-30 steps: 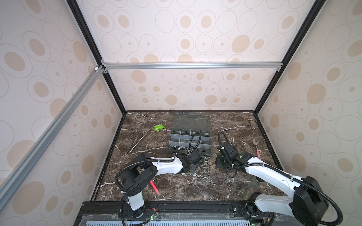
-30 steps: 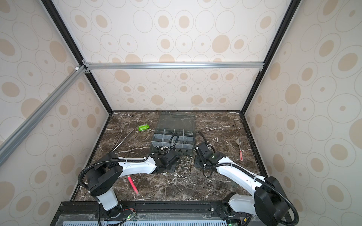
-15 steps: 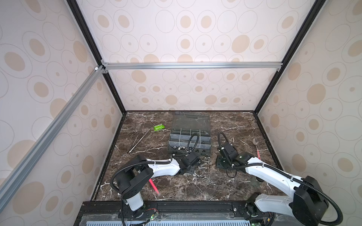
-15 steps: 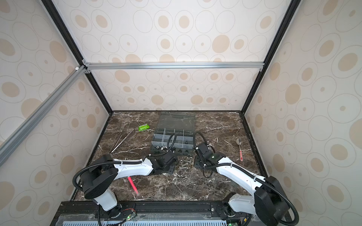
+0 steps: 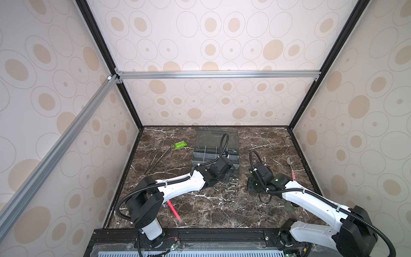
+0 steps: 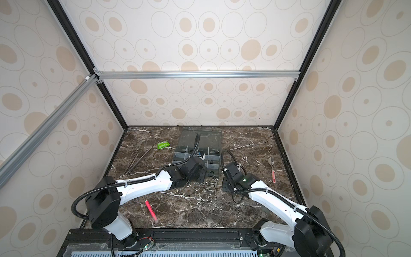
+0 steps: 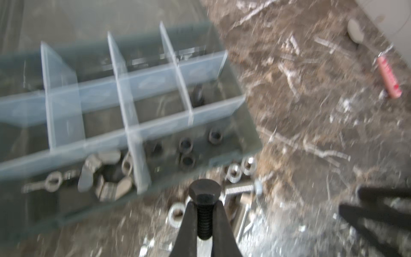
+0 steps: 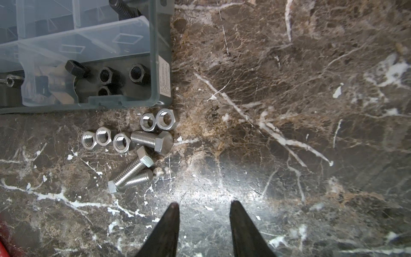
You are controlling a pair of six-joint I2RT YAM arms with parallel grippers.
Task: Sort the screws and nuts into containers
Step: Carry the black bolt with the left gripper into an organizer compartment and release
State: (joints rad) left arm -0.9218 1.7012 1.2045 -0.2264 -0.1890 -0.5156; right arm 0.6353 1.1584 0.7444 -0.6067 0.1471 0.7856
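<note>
My left gripper (image 7: 204, 203) is shut on a black screw (image 7: 205, 193), held by its threaded shank with the hex head sticking out, just in front of the organiser box (image 7: 222, 142). In both top views it hovers at the box's near edge (image 5: 228, 172) (image 6: 200, 174). Black nuts (image 8: 138, 73) lie in the near corner container, and wing nuts (image 7: 104, 175) in the one beside it. Loose silver nuts (image 8: 164, 119) and silver screws (image 8: 153, 140) lie on the marble before the box. My right gripper (image 8: 203, 204) is open and empty over bare marble beside them.
The box's clear lid (image 5: 216, 138) lies open toward the back wall. A green packet (image 5: 180, 145) and long tweezers (image 5: 155, 161) lie to the left. A pink pen (image 5: 174, 210) is near the front, and a red-handled spoon (image 5: 291, 166) at the right.
My left gripper has closed on the black screw and moved with it toward the box. The right arm has stayed still.
</note>
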